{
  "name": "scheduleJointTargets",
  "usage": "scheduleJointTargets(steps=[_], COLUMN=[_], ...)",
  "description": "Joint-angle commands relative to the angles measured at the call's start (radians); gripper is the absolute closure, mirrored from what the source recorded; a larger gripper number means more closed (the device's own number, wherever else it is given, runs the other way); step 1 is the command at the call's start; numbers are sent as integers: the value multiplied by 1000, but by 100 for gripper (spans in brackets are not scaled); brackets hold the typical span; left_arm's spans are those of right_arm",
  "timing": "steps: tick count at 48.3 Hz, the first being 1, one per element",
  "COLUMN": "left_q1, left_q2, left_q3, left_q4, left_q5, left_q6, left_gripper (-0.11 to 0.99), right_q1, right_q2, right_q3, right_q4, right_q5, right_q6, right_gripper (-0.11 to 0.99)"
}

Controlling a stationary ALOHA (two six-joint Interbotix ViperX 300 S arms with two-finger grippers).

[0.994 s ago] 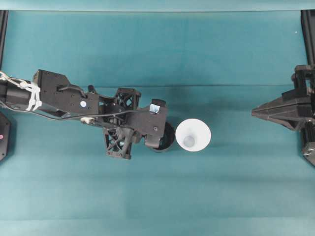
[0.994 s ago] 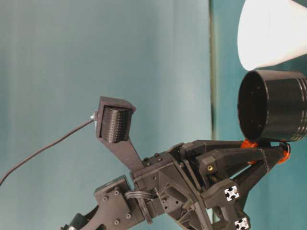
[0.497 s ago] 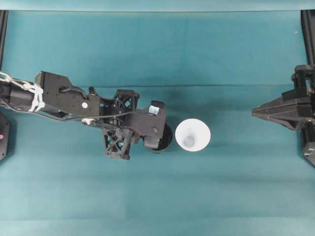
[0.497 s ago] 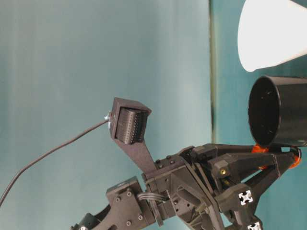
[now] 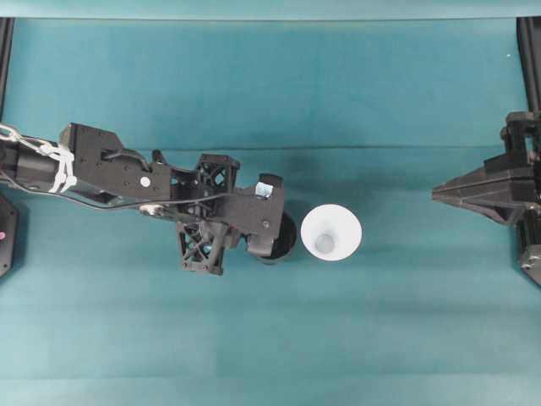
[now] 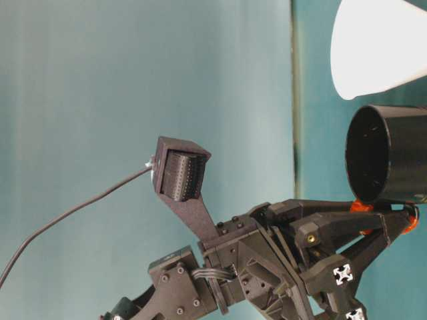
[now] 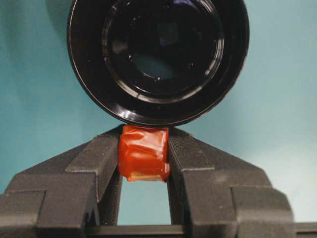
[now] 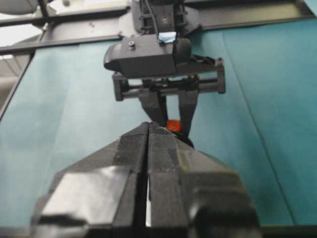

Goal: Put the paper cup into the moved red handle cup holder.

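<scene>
On the overhead view's left side, the left gripper (image 5: 272, 239) reaches in from nine o'clock, and the left wrist view shows its two fingers (image 7: 99, 158) pinching the orange-red handle tab (image 7: 144, 153) from both sides, with only the width of the tab between them. That tab sticks out at six o'clock from the red handle cup holder (image 7: 158, 59) in the wrist view, whose glossy black mouth faces the camera with nothing inside it. From overhead the holder (image 5: 286, 241) is mostly covered by the gripper body, a black arc showing at its three o'clock side. In the table-level view the holder (image 6: 390, 157) shows as an open black cylinder with the fingers meeting the tab (image 6: 363, 207) just under its wall; whether its base rests on the cloth or is lifted cannot be told. Just beside the holder, at its three o'clock in the overhead view, stands the paper cup (image 5: 331, 232), upright, white, mouth up; a narrow gap appears to separate the two. Far over at three o'clock the right gripper (image 5: 439, 194) sits well apart from both cups, and the right wrist view shows its fingers (image 8: 124, 163) pressed together along a thin seam, gripping nothing. The table (image 5: 270, 338) is covered in teal cloth with faint fold lines running across it, and dark frame rails (image 5: 5, 51) stand at its corners.
</scene>
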Motion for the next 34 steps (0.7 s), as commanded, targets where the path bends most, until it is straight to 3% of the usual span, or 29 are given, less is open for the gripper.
scheduleJointTargets(steps=[1, 12, 20, 24, 34], left_q1=[-3, -3, -3, -3, -3], left_q2=[2, 2, 2, 2, -17], left_q3=[-2, -2, 0, 0, 8], left_q4=[2, 2, 2, 2, 2], left_q5=[-6, -6, -6, -6, 8], left_q6=[-2, -3, 0, 0, 3], left_gripper=[61, 58, 10, -7, -3], right_q1=[0, 0, 0, 0, 0], right_q2=[6, 6, 6, 6, 6], right_q3=[-17, -17, -15, -17, -17], right_q4=[2, 2, 2, 2, 2], right_q5=[-5, -5, -5, -5, 8], right_q6=[9, 9, 9, 9, 11], right_gripper=[99, 99, 99, 99, 99])
